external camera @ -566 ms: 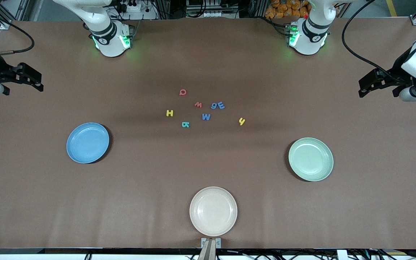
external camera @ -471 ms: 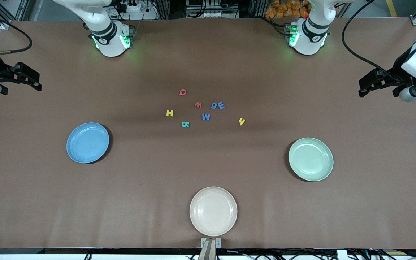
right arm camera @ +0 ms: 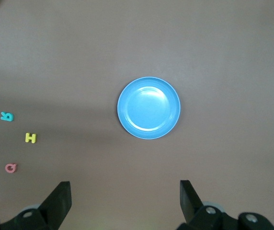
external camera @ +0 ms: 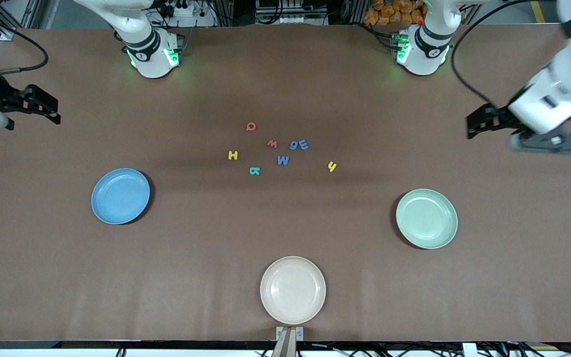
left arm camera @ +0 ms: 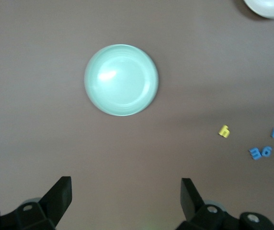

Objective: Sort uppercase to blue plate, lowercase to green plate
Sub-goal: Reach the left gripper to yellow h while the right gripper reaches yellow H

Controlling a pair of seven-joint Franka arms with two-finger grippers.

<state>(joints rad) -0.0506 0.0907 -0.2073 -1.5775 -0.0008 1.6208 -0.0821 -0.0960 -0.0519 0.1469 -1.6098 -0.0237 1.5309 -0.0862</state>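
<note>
Eight foam letters lie mid-table: red Q (external camera: 251,127), yellow H (external camera: 233,155), teal R (external camera: 255,171), blue W (external camera: 283,160), red w (external camera: 272,144), blue g (external camera: 294,145), dark blue E (external camera: 304,145), and yellow h (external camera: 332,166). The blue plate (external camera: 120,196) sits toward the right arm's end and is empty. The green plate (external camera: 427,218) sits toward the left arm's end and is empty. My left gripper (external camera: 473,125) hangs open and empty over bare table at its end (left arm camera: 126,191). My right gripper (external camera: 51,110) hangs open and empty at its end (right arm camera: 125,191).
A beige plate (external camera: 293,289) sits empty near the table's front edge, nearer the front camera than the letters. The robot bases (external camera: 154,52) stand along the back edge. Cables trail by both arms.
My left arm has shifted slightly in toward the middle of the table and down. My right arm has barely shifted. The letters and plates have not moved.
</note>
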